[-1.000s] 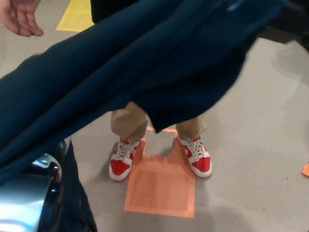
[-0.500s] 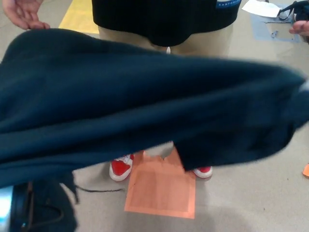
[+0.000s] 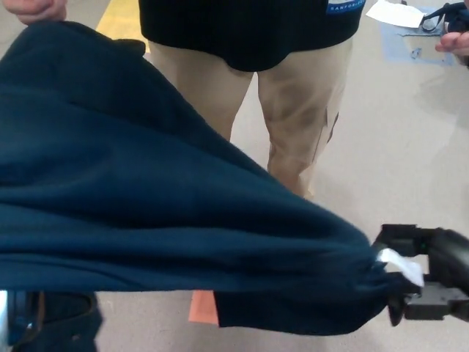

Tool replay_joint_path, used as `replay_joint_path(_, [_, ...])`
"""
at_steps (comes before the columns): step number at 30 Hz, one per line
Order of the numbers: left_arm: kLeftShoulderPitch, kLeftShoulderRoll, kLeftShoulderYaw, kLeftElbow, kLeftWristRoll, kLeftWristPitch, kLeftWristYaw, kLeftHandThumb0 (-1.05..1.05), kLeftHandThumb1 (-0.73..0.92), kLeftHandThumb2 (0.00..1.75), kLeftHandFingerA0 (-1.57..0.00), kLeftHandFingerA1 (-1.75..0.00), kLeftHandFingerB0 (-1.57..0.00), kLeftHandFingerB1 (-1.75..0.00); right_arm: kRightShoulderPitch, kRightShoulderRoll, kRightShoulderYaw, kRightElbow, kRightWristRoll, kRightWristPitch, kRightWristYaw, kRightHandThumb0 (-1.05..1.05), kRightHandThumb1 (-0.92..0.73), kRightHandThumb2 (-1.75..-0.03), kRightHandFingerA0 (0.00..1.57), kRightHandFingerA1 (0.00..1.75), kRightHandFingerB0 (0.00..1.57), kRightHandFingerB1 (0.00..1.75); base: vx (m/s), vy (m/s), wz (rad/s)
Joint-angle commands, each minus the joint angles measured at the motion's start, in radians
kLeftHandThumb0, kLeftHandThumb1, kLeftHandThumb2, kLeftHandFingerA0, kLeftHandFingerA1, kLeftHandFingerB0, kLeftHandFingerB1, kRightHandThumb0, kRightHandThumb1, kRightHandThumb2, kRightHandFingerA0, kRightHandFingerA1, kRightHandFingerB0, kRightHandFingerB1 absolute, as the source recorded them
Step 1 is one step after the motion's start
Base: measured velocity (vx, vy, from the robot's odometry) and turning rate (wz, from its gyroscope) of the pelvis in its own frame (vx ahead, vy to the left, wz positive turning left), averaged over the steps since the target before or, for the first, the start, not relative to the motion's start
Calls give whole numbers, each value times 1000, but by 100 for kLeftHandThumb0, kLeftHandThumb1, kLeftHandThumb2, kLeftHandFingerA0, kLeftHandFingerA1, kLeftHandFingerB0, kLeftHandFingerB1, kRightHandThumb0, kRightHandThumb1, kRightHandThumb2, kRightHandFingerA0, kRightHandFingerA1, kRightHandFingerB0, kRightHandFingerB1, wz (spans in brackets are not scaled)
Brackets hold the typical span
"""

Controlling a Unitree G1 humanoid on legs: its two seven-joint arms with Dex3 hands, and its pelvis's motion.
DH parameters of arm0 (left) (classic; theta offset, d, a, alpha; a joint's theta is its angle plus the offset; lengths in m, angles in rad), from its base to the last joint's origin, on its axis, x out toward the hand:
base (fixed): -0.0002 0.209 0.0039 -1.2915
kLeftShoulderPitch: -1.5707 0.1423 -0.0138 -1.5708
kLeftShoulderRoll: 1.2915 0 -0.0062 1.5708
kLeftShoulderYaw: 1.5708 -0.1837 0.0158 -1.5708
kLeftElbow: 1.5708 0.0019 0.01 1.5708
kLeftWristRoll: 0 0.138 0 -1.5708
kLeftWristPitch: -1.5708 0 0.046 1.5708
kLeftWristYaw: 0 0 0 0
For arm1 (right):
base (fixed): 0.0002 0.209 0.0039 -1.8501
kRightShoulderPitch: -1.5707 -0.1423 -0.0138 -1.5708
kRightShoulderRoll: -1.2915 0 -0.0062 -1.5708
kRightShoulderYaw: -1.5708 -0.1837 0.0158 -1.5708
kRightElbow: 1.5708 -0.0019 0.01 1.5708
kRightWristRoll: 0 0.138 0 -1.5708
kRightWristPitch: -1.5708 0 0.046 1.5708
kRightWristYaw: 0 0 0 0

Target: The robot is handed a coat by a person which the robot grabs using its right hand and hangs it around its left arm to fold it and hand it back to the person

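The coat (image 3: 146, 205) is dark blue, robot hand (image 3: 429, 271) black, trousers (image 3: 293, 110) khaki, floor patch (image 3: 204, 308) perhaps orange.

The coat (image 3: 146, 198) is dark navy-blue soft fabric, spread wide and hanging in the air across the left and middle of the scene. Its far left corner rises high, apparently held there by a person's hand (image 3: 33, 9). From there it slopes down to the near right and bunches to a point, white tag (image 3: 401, 265) showing, gripped in the right hand (image 3: 429, 275).

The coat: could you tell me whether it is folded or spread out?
Spread: the coat stretches from the right hand across the whole view.
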Motion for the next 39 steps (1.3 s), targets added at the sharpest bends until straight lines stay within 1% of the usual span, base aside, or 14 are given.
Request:
replay_joint_path(1, [-88,18,-15,-56,-18,-68,-82,-37,48,106,0,-48,0,-47,-54,-78,216,178,-318,-241,-85,-35,-82,-63,74,175,60,161,0,0,0])
replay_joint_path(2, [-93,13,-13,-62,-24,-62,-89,-37,48,106,0,-48,0,-47,-75,-97,254,211,-354,-245,-88,-58,-77,-63,57,114,55,83,0,0,0])
replay_joint_path(3, [-96,9,-12,-68,-27,-60,-94,-86,73,103,-5,-40,-1,-37,-101,-132,289,228,-365,-231,-35,-70,-63,-104,39,58,15,44,0,0,0])
replay_joint_path(5, [-98,4,-21,-84,-24,-61,-114,-74,88,68,-12,-27,-11,-26,-139,-179,341,274,-378,-256,36,-100,-74,-106,0,5,0,0,0,0,0])
replay_joint_path(8, [-102,-8,-36,-115,-21,-66,-138,-73,89,68,-13,-27,-11,-25,-165,-164,281,371,-303,-319,22,-99,-72,-104,0,5,0,0,0,0,0])
replay_joint_path(9, [-102,-15,-36,-131,-29,-60,-149,-73,70,104,-5,-42,-4,-37,-178,-136,219,414,-225,-316,37,-97,-70,-101,0,4,0,0,0,0,0])
replay_joint_path(17, [-72,-36,-56,-234,-49,-15,-179,-72,88,66,-16,-28,-12,-27,-238,-73,-66,618,43,-300,200,-87,-62,-90,0,0,0,0,0,0,0])
replay_joint_path(18, [-68,-39,-60,-249,-51,-9,-181,-76,72,103,-11,-44,-2,-39,-243,-65,-122,640,86,-293,232,-86,-60,-88,0,0,0,0,0,0,0])
replay_joint_path(28, [-24,-46,-77,-312,-67,-3,-228,-73,70,105,-5,-42,-3,-34,-301,-51,-413,854,249,-273,380,-103,-74,-108,0,3,0,0,0,0,0])
replay_joint_path(29, [-21,-46,-77,-318,-70,1,-231,-72,89,68,-13,-27,-9,-24,-308,-50,-428,866,260,-261,391,-89,-81,-64,0,0,0,0,0,0,0])
replay_joint_path(30, [-17,-46,-77,-324,-72,6,-231,-72,89,68,-13,-27,-10,-25,-314,-55,-452,887,273,-255,418,-97,-65,-99,0,0,0,0,0,0,0])
replay_joint_path(32, [-12,-38,-79,-333,-71,9,-234,-73,89,68,-13,-28,-10,-25,-324,-63,-465,914,271,-265,458,-97,-65,-100,0,0,0,0,0,0,0])
replay_joint_path(33, [-11,-39,-77,-330,-73,13,-231,-74,69,104,-5,-42,-4,-35,-333,-74,-478,940,285,-249,495,-97,-62,-97,0,0,0,0,0,0,0])
replay_joint_path(39, [-15,-30,-79,-324,-71,8,-237,-75,70,105,-5,-43,-2,-32,-347,-86,-492,950,272,-273,505,-102,-74,-109,0,3,0,0,0,0,0])
